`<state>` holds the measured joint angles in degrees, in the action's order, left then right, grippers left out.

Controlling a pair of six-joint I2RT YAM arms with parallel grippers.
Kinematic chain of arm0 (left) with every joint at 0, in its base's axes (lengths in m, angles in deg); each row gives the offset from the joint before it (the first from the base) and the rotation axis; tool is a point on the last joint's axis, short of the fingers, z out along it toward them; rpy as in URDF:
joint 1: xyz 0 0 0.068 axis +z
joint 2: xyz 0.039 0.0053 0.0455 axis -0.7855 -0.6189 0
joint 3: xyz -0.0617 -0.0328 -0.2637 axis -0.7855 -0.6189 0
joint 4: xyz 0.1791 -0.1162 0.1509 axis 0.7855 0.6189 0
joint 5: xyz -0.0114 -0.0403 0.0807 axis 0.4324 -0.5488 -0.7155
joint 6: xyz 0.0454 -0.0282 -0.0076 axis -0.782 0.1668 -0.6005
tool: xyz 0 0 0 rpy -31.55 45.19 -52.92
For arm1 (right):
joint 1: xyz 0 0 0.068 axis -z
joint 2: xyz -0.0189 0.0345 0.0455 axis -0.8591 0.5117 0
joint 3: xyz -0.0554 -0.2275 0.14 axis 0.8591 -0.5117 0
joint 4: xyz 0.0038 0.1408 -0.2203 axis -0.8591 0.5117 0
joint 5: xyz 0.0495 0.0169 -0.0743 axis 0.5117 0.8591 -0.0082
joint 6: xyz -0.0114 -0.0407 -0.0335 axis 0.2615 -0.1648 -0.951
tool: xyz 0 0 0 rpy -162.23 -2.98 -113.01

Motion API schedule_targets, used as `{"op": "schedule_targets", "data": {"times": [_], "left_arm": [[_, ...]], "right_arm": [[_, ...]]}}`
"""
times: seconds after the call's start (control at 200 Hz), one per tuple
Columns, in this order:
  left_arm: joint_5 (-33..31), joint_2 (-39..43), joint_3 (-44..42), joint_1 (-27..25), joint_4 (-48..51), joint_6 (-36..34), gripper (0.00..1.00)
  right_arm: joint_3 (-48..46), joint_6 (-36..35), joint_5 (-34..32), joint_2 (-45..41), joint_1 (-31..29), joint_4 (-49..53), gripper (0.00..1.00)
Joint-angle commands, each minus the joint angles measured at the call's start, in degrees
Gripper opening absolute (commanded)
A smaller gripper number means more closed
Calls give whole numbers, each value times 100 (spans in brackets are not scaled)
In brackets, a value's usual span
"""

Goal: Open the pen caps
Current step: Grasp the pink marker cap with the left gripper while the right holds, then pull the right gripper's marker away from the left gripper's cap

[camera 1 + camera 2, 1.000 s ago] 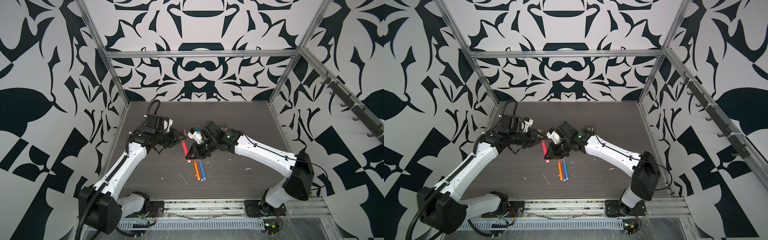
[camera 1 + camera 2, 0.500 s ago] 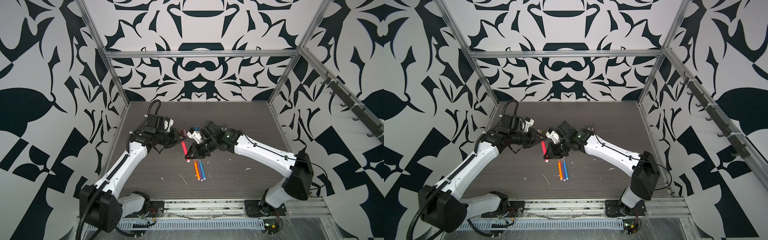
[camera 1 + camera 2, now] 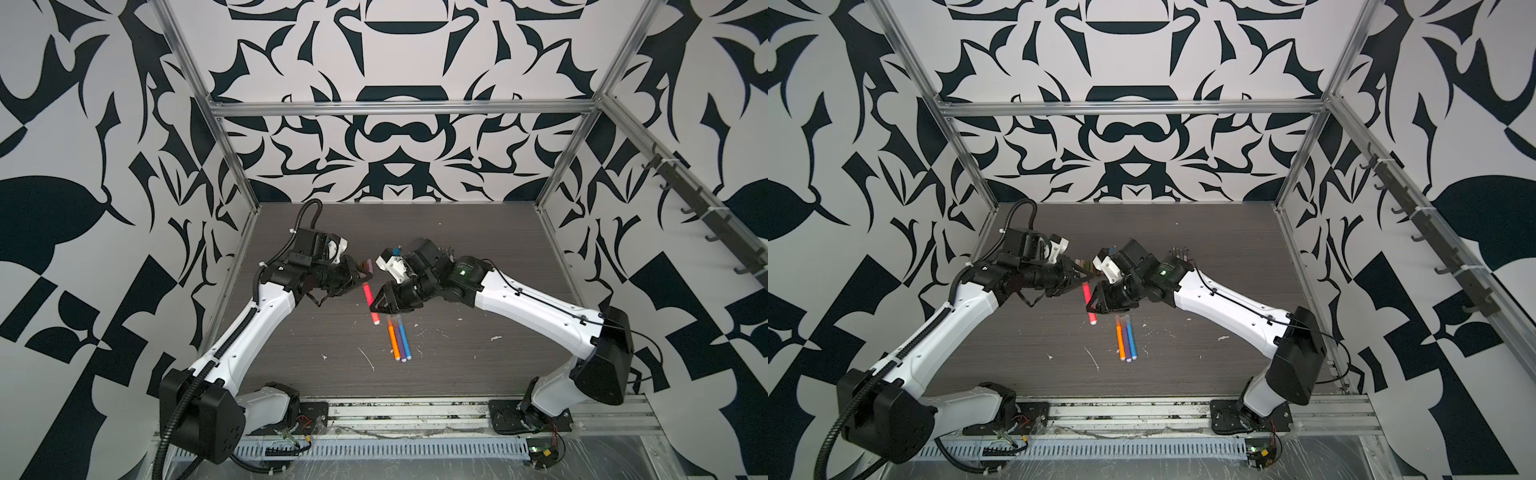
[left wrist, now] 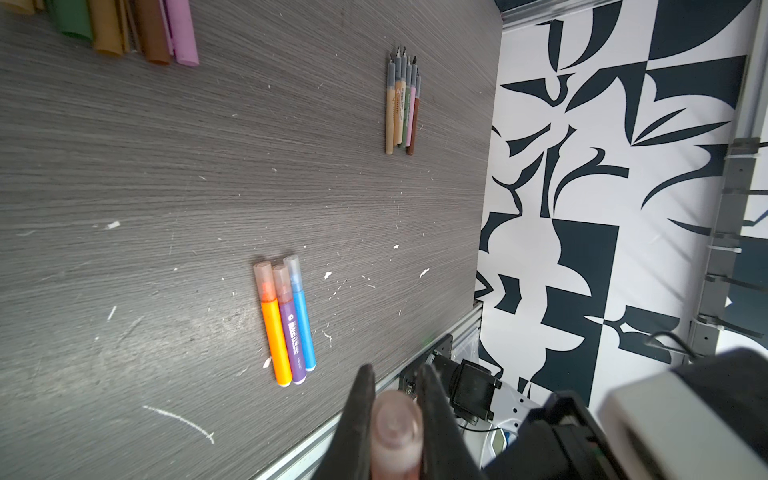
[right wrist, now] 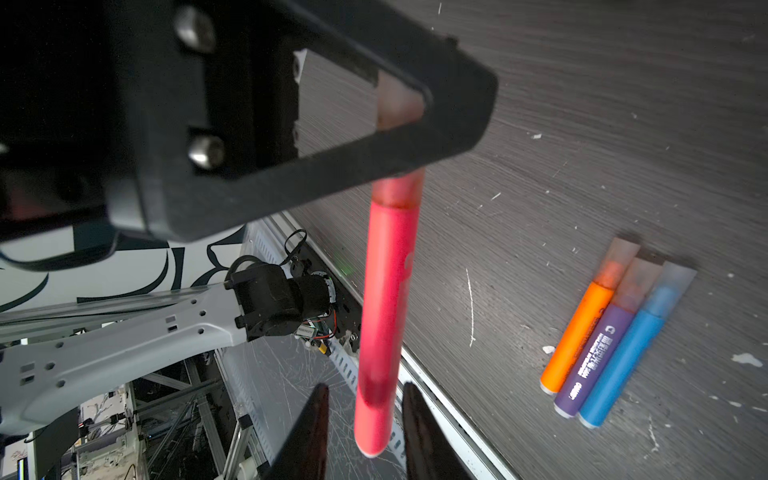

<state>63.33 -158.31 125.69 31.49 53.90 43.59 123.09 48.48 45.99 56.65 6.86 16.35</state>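
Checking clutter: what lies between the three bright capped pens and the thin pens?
Only bare table with white flecks separates the bright pens and thin pens, in the left wrist view.

Matt grey wood-grain worktop [image 4: 124,166], scratched; smooth plastic pink pen [image 5: 384,291]; frosted translucent cap [image 4: 395,424]; brushed-metal frame rail [image 3: 399,109].

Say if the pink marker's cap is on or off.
On. The translucent peach cap, pinched in the left claw, is joined to the thick pink marker.

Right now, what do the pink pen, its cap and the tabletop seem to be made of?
Pen: probably plastic, smooth, evenly pink.
Cap: likely frosted plastic; colour shows through dimly.
Tabletop: perhaps wood-look laminate, matte grey grain, scuffed white.
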Motion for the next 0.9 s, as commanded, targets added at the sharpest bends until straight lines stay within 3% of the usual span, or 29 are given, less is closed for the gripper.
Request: {"op": "schedule_targets", "data": {"times": [0.0, 0.67, 0.755, 0.805, 0.895], "left_arm": [[28, -62, 303, -11, 211, -75, 0], [174, -6, 333, -11, 119, 130, 0], [169, 7, 315, -8, 114, 135, 0], [177, 7, 315, -7, 111, 139, 0], [78, -34, 359, 15, 107, 66, 0]], "right_arm": [[174, -14, -152, -91, -17, -212, 32], [261, 116, -231, 342, -11, -579, 31], [272, 105, -233, 365, -20, -587, 17], [280, 103, -190, 385, -12, -591, 0], [232, 106, -204, 366, -28, -483, 0]]}}
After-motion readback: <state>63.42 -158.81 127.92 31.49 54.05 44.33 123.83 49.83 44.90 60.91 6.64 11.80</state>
